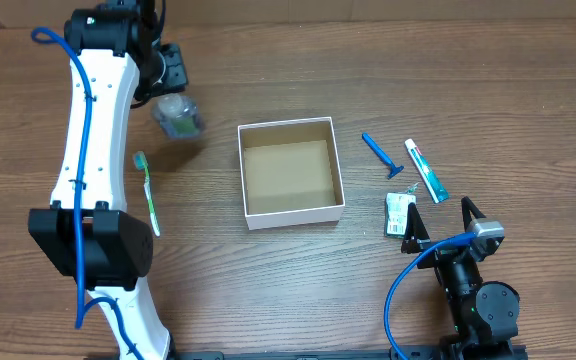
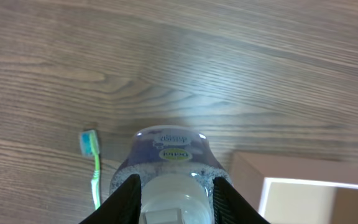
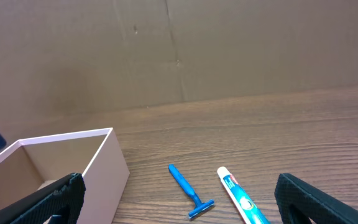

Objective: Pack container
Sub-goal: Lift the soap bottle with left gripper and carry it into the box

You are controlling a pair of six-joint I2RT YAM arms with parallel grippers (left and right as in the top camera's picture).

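Note:
The container (image 1: 293,216) is a white-walled, brown-floored open box at the table's middle, with nothing in it. It also shows in the left wrist view (image 2: 267,194) and the right wrist view (image 3: 107,177). My left gripper (image 1: 172,97) is at the far left, shut on the cap end of a small clear bottle with a green label (image 1: 179,120). The left wrist view shows its jaws (image 2: 176,190) on either side of the bottle (image 2: 169,149). My right gripper (image 1: 442,222) is open and empty near the front right, its jaws (image 3: 179,186) facing the razor and toothpaste tube.
A green toothbrush (image 1: 149,195) lies left of the box and also shows in the left wrist view (image 2: 95,177). To the right of the box lie a blue razor (image 1: 381,155) (image 3: 188,190), a toothpaste tube (image 1: 426,171) (image 3: 238,196) and a small packet (image 1: 399,214). A cardboard wall stands at the back.

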